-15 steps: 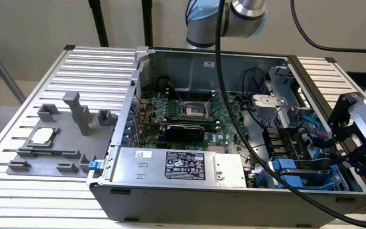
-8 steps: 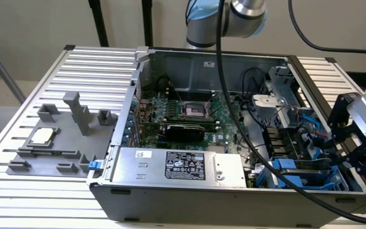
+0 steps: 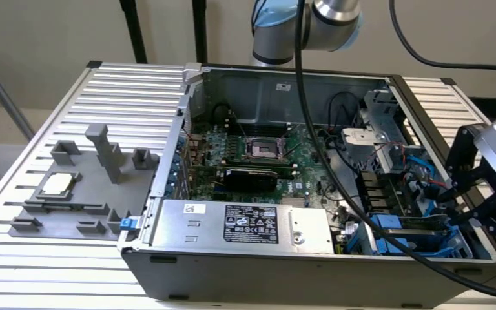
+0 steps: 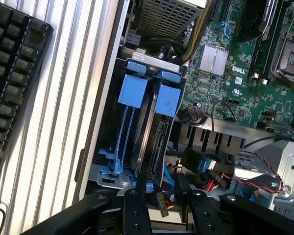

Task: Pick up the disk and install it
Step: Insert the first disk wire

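disk (image 4: 160, 142): standing on edge in the drive bay (image 4: 105, 171) at a corner of the computer case (image 3: 257, 271), blue carrier tab facing the open side. Looks well down in its slot to me.
gripper (image 4: 160, 193): hovering at the end of the bay, just off the disk's connector edge.
jaws: spread apart and holding nothing, I can see wires straight through the gap.
neighbour: a second blue carrier (image 4: 132, 90) sits just beside the disk, on the case-wall side, with barely a gap.
edges: the case wall runs right along the bay, with the slatted worktop (image 3: 24, 258) directly outside it and a keyboard (image 4: 14, 73) farther out.
room: tight toward the motherboard (image 4: 245, 73), where red, yellow and black wires (image 4: 264, 176) bunch up near the bay. The worktop side is much freer.
cable: a thick black cable (image 3: 317, 129) drapes across the open case in the exterior view.
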`<state>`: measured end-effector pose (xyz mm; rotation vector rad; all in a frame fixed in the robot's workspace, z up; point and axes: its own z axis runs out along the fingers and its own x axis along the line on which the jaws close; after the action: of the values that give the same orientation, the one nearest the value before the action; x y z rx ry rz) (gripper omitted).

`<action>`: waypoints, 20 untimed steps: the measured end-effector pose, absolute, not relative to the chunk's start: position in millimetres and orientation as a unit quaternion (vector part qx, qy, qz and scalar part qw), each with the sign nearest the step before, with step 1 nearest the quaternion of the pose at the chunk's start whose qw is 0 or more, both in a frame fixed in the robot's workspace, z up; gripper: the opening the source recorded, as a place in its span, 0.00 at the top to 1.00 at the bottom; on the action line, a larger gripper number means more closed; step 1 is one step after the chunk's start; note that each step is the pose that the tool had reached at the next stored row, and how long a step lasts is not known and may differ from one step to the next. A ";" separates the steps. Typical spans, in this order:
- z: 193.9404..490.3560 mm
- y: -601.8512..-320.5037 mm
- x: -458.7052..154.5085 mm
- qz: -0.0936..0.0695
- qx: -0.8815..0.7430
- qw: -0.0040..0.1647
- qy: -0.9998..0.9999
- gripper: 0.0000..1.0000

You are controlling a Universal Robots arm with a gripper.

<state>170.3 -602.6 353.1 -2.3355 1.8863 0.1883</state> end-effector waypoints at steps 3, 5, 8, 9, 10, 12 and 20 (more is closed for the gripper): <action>353.1 -599.9 170.3 0.060 -0.777 0.063 0.624 0.63; 353.1 -598.9 170.4 0.059 -0.778 0.062 0.623 0.63; 353.1 -598.1 170.5 0.058 -0.780 0.061 0.620 0.65; 353.1 -597.9 170.5 0.058 -0.780 0.060 0.620 0.65; 353.1 -597.7 170.6 0.058 -0.781 0.060 0.619 0.73; 353.0 -597.7 170.6 0.058 -0.782 0.059 0.617 0.73; 353.1 -597.5 170.0 0.058 -0.785 0.059 0.614 0.82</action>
<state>170.0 -597.5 353.1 -2.3772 1.8613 0.1745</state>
